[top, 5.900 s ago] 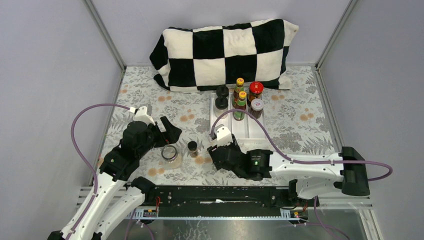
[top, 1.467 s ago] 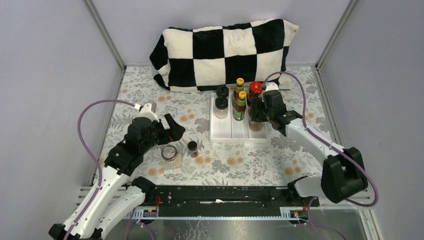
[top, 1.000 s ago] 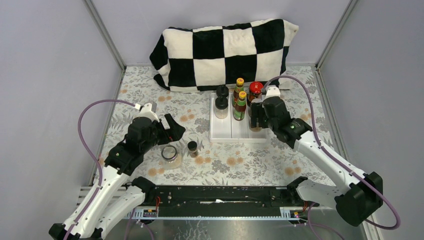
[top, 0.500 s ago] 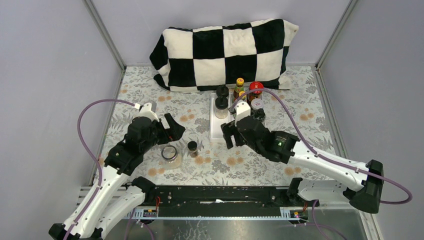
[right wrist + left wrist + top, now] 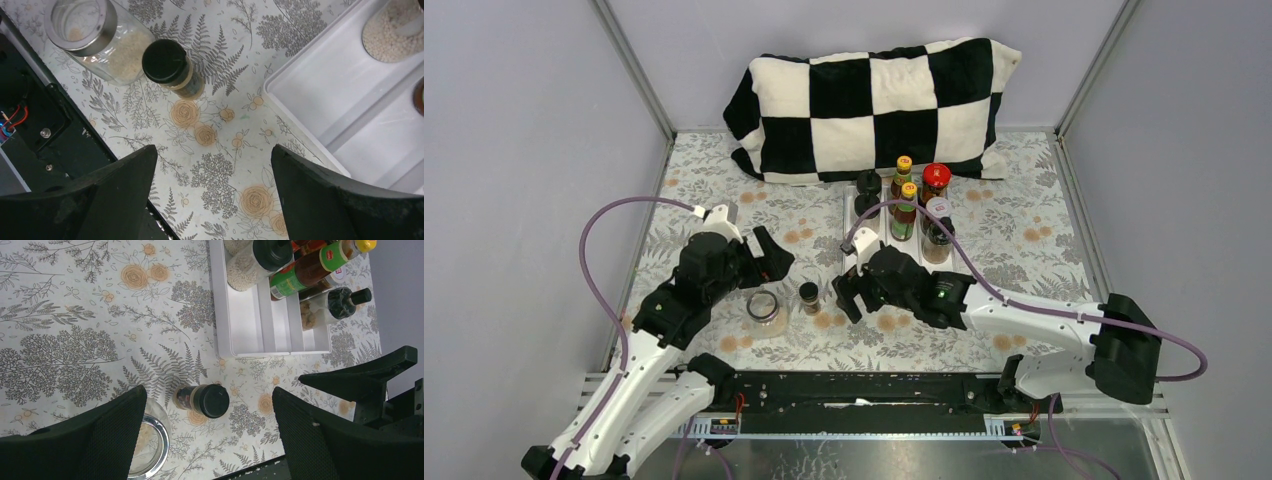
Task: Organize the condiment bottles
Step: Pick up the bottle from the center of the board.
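A small black-capped spice jar [image 5: 808, 296] [image 5: 202, 400] [image 5: 170, 67] stands on the floral table next to a squat clear glass jar [image 5: 765, 310] [image 5: 145, 450] [image 5: 95, 35]. My left gripper [image 5: 769, 258] [image 5: 209, 390] hangs open above these two. My right gripper [image 5: 846, 295] [image 5: 214, 148] is open and empty, well above the table just right of the spice jar. The white tray [image 5: 914, 250] [image 5: 260, 325] [image 5: 340, 85] holds two yellow-capped sauce bottles [image 5: 906, 190], a red-lidded jar [image 5: 936, 176], black-capped jars [image 5: 867, 185] and a black-capped bottle [image 5: 937, 240] [image 5: 332, 305].
A black-and-white checkered pillow [image 5: 874, 105] lies along the back wall behind the tray. Grey walls close in both sides. The black rail [image 5: 864, 390] with the arm bases runs along the near edge, well below my right gripper.
My right arm swung from the tray's right column back and left to above the table beside the spice jar, leaving the black-capped bottle standing in the tray. The left arm stayed still.
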Controlling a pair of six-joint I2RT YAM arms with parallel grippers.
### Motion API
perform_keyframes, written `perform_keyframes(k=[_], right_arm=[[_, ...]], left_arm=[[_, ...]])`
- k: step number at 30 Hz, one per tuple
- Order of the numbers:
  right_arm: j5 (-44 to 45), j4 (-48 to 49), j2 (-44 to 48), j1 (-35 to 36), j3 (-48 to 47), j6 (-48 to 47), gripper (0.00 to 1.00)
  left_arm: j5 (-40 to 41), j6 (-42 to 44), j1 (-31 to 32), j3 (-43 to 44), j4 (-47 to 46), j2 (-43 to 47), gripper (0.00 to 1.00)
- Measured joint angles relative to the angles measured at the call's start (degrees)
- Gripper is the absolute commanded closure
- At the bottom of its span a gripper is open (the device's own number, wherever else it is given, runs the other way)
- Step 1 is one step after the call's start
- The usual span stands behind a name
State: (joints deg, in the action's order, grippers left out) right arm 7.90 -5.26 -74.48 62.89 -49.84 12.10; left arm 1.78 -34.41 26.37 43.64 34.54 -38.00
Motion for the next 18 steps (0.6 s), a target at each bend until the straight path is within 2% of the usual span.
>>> perform_keyframes(k=[7,18], right_arm=[[-1.6,6.6,-1.7,0.1,0.0,-2.4,0.09],[-3.1,8.7,-8.8,0.1,-1.0,-3.3,0.09]], left_arm=[[0.1,0.5,0.0,1.3,0.4,0.1,0.01],[0.1,0.5,0.0,1.4,1.1,1.0,0.01]])
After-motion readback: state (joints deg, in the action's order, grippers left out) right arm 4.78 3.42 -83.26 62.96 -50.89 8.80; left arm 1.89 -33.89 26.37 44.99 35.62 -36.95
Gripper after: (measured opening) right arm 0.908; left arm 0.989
